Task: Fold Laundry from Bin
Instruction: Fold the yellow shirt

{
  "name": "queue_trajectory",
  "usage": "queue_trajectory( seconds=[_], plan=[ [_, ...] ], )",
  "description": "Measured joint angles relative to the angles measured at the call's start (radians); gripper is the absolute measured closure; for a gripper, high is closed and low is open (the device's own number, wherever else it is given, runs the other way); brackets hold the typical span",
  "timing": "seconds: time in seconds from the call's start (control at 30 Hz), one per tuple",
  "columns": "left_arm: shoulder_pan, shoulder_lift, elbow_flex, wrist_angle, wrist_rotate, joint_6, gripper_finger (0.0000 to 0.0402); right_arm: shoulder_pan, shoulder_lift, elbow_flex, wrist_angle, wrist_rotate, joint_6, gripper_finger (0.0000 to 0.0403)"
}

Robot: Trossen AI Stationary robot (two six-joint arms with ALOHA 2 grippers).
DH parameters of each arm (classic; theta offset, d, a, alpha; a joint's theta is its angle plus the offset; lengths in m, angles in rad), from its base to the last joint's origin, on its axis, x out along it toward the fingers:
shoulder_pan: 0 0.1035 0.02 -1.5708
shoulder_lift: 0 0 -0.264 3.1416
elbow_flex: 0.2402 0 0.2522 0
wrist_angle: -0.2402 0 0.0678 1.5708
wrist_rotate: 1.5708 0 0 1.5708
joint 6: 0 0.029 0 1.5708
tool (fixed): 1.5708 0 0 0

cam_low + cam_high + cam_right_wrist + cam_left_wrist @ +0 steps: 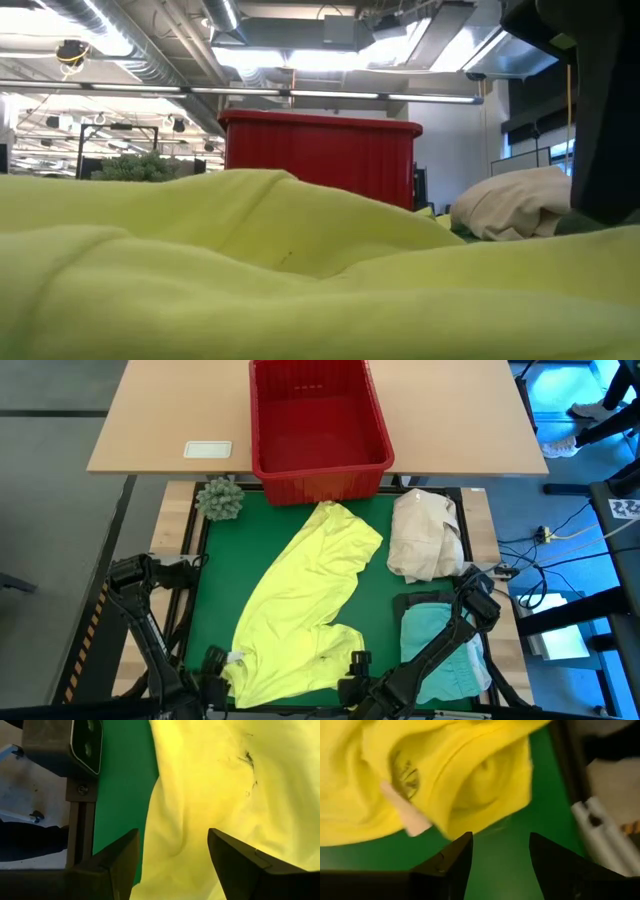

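Yellow shirt sprawls diagonally across the green mat, its near hem just ahead of both released grippers, left gripper and right gripper, empty-jawed at either corner.

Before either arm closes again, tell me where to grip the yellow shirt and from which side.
Grip the yellow shirt at its two near corners, coming from the near table edge. It lies diagonally across the green mat, its far end tapering toward the red bin. The left gripper and right gripper, both open, already face that hem. Flat cloth probably pinches best at an edge.
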Motion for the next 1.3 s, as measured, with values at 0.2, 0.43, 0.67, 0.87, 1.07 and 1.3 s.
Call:
queue_trajectory(
  seconds=[0.2,0.43,0.67,0.87,1.07,1.3],
  plan=[
    [0.0,0.0,0.0,-0.111,-0.091,0.206,0.0211,0.0,0.0,0.0,0.002,0.018,0.001,0.0171],
    [0.006,0.0,0.0,-0.133,-0.163,0.364,0.0211,0.0,0.0,0.0,0.002,0.023,0.006,0.0171],
    [0.032,0.005,0.0,-0.06,-0.198,0.486,0.021,0.0,0.0,0.0,0.001,0.045,0.012,0.0171],
    [0.033,0.062,0.0,-0.082,-0.14,0.572,0.021,0.008,0.0,0.0,0.002,0.029,0.028,0.0171],
    [0.031,0.071,0.0,-0.087,-0.136,0.637,0.021,0.007,0.0,0.0,0.008,-0.004,0.04,0.0171],
    [0.026,0.07,0.008,-0.193,-0.091,0.643,0.021,0.007,-0.001,0.0,0.008,-0.009,0.06,0.0171]
  ],
)
